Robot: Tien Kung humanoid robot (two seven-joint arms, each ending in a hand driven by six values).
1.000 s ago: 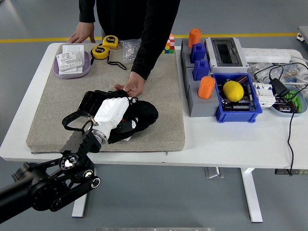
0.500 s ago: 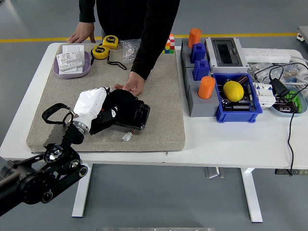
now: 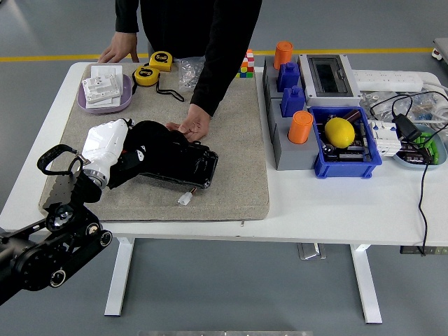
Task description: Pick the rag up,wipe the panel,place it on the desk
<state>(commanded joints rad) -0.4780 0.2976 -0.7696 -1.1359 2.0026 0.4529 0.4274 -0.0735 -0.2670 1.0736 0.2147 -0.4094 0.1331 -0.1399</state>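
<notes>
Left hand (image 3: 136, 155): white-shelled back up, fingers curled down onto the black rag (image 3: 150, 143), grasping it against the panel (image 3: 185, 166). Rag sits bunched on the panel's left end, on the grey mat (image 3: 231, 133), left of the mat's centre. Panel is dark, flat, lying on the mat with a small white connector (image 3: 185, 199) trailing toward the mat's near edge.

Step in hand, as I judge it: the wipe. To do it well:
- Keep palm pressure even so the rag stays between fingers and panel; a bunched rag cleans only a narrow strip.
- Stroke along the panel's long side, toward its right end, and stay inside its edges.
- The person's hand (image 3: 190, 127) rests at the panel's far edge, apparently steadying it. Keep strokes off those fingers.
- Panel could slide on the mat if the push is sideways and hard; press down more than across.

Pose: left arm (image 3: 63, 224) comes in from the lower-left corner, wrist raised, forearm angled up and right over the mat's near-left corner, hand nearly level at the rag.

Right arm: not seen.

Person stands at the table's (image 3: 308, 210) far edge, other hand (image 3: 117, 52) flat near the far-left corner.
</notes>
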